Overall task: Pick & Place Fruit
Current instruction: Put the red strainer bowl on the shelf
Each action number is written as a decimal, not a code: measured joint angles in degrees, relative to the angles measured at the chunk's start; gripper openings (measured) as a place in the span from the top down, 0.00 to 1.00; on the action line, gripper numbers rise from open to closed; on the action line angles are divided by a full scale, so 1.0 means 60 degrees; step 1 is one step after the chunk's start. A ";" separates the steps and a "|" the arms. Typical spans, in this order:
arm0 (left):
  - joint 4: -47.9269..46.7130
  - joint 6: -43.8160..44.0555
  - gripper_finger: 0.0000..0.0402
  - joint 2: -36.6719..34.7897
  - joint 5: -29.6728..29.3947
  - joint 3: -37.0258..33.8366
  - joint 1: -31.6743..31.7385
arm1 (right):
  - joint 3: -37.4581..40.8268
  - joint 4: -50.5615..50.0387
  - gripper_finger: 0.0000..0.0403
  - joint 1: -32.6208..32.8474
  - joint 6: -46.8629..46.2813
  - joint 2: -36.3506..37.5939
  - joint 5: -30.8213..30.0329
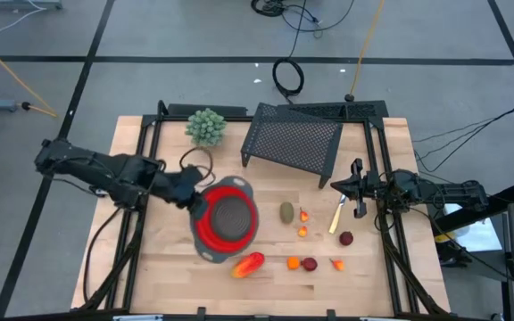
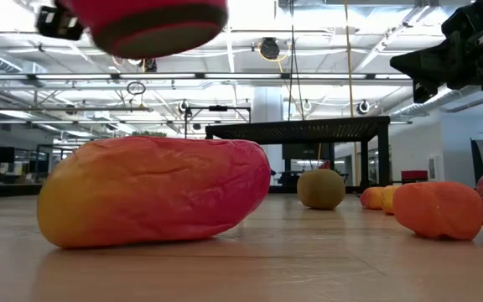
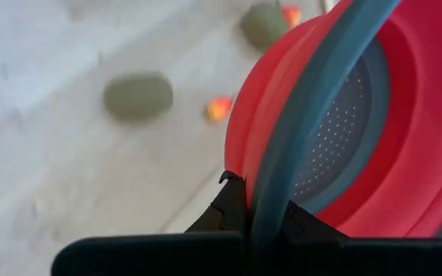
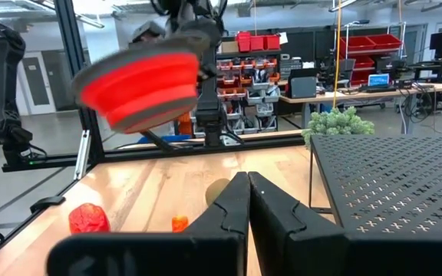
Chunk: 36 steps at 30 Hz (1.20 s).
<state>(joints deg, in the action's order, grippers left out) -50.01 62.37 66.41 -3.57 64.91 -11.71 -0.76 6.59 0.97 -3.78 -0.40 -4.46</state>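
Note:
A red collapsible strainer bowl with a grey rim hangs tilted over the table's middle, and my left gripper is shut on its rim. The bowl also shows lifted in the low view and the right wrist view. The fruit lies on the wood. A red-orange long piece is near the front edge, and an olive oval lies right of the bowl. Small orange and dark-red bits are scattered to the right. My right gripper waits shut at the right side. My left gripper pinches the bowl's grey rim between its two fingers. One finger is on the red outer wall and the other is on the inner side. It comes slanting down from the table's left. The bowl hangs tilted, clear of the table.
A black mesh rack stands at the back of the table, with a green bushy plant ball to its left. A thin yellow piece lies near my right gripper. Bare wood lies left of the bowl.

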 joint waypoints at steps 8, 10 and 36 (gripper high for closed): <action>0.0001 -0.3113 1.00 0.1474 0.0444 0.1814 0.1997 | -0.0002 0.0004 1.00 0.0000 0.0002 0.0002 0.0002; -0.0126 -0.3865 1.00 0.1920 0.0658 0.2359 0.2523 | -0.0002 0.0007 1.00 0.0000 0.0002 0.0002 0.0002; -0.4148 -0.8627 1.00 0.7213 0.2610 0.9808 0.5986 | -0.0002 0.0004 1.00 0.0000 -0.0002 -0.0002 0.0002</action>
<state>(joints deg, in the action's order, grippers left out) -74.90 10.60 109.69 12.09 123.76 24.21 -0.78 6.61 0.97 -3.79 -0.40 -4.45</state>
